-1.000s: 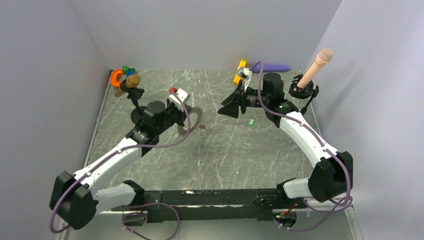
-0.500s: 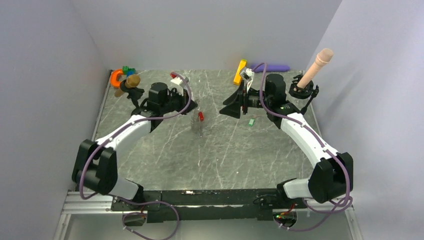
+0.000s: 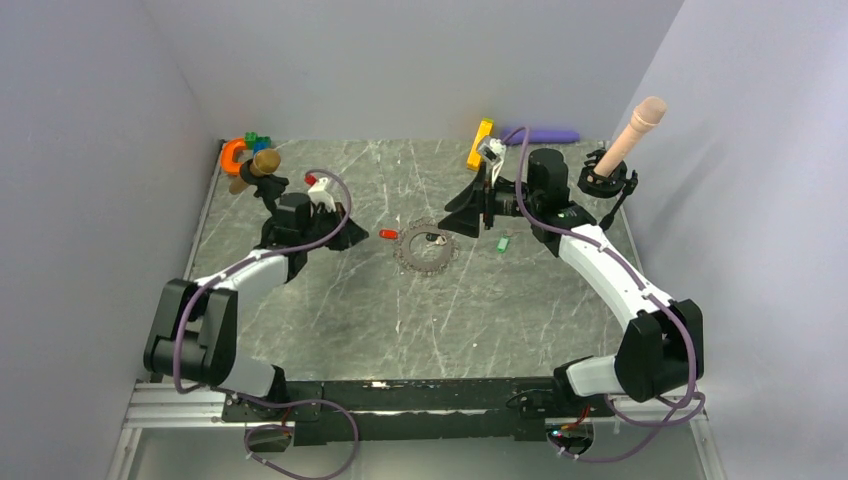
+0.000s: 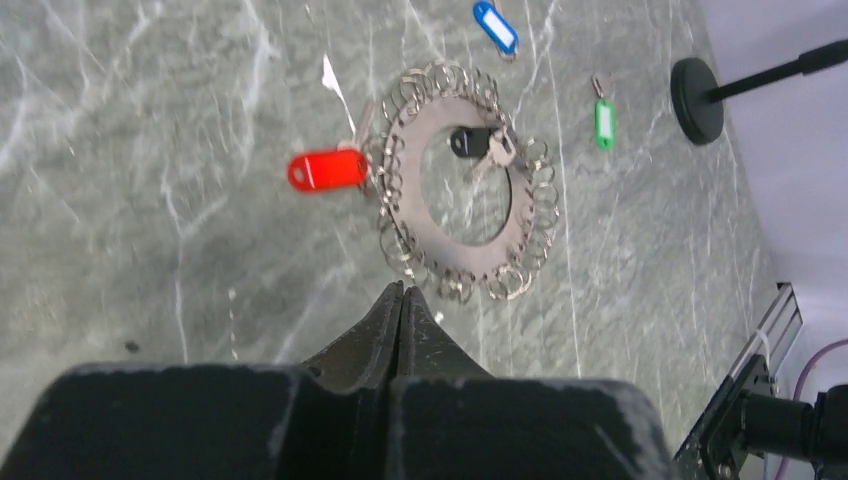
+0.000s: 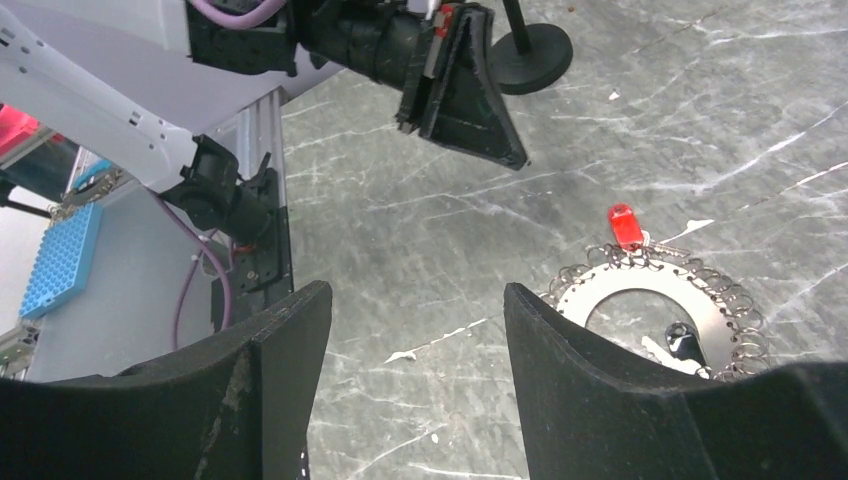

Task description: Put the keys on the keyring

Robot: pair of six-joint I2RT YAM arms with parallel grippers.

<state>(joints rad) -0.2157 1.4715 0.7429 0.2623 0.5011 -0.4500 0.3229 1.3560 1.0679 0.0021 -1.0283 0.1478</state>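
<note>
The keyring point(image 3: 424, 252), a flat grey ring edged with small wire loops, lies on the table's middle point(image 4: 455, 250). A red key point(image 3: 389, 234) touches its left rim point(image 4: 326, 169). A black-rimmed key point(image 4: 468, 141) lies inside the ring's hole. The green key point(image 3: 503, 243) lies to the ring's right point(image 4: 602, 122), and the blue key point(image 4: 496, 26) lies beyond the ring. My left gripper point(image 4: 402, 292) is shut and empty, left of the ring point(image 3: 328, 238). My right gripper point(image 5: 415, 300) hovers open behind the ring point(image 3: 462, 215), holding nothing.
A yellow block point(image 3: 480, 143) and a purple bar point(image 3: 545, 134) lie at the back wall. At the back right a peg stands on a black stand point(image 3: 607, 178). In the back left corner are an orange horseshoe piece point(image 3: 232, 155) and small bricks point(image 3: 258, 141).
The left arm has moved lower and let go of the keyring. The ring hung upright half a second ago and now lies flat with the red key at its rim.
</note>
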